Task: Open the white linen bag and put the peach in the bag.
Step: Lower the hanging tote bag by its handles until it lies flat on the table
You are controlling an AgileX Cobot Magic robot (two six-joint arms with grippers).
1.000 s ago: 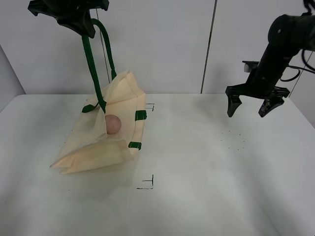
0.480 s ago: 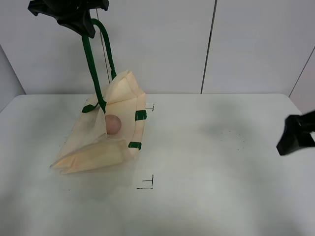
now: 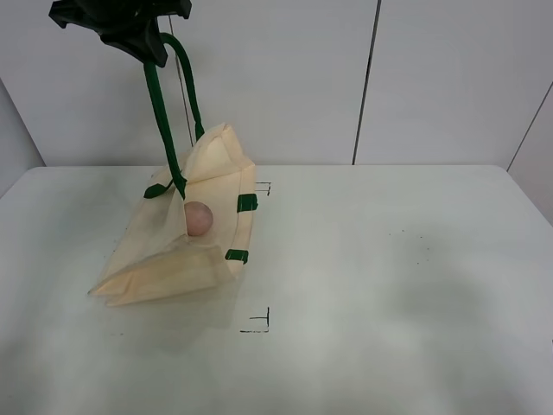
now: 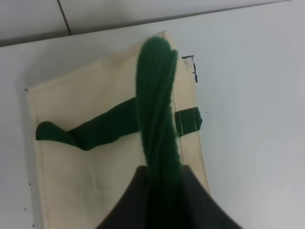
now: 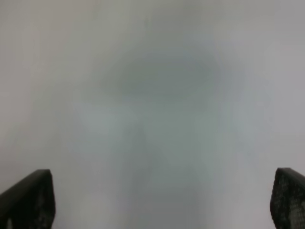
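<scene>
The white linen bag [image 3: 186,233] lies on the table at the left, its mouth pulled open. My left gripper [image 3: 149,45] is shut on one dark green handle [image 3: 160,112] and holds it high above the bag. The peach [image 3: 198,218] sits inside the bag's open mouth. The left wrist view shows the bag [image 4: 86,157] from above and the green handle [image 4: 158,119] running into the left gripper [image 4: 162,179]; the peach is hidden there. My right gripper [image 5: 162,200] is open and empty, its fingertips [image 5: 31,198] wide apart over bare table; it is out of the exterior view.
The white table [image 3: 389,285] carries small black corner marks [image 3: 262,321] in front of the bag and behind it [image 3: 263,187]. A white panelled wall [image 3: 363,78] stands behind the table.
My right arm has risen from above the table's right side and withdrawn out of the exterior view. The left gripper, bag and peach have not moved.
</scene>
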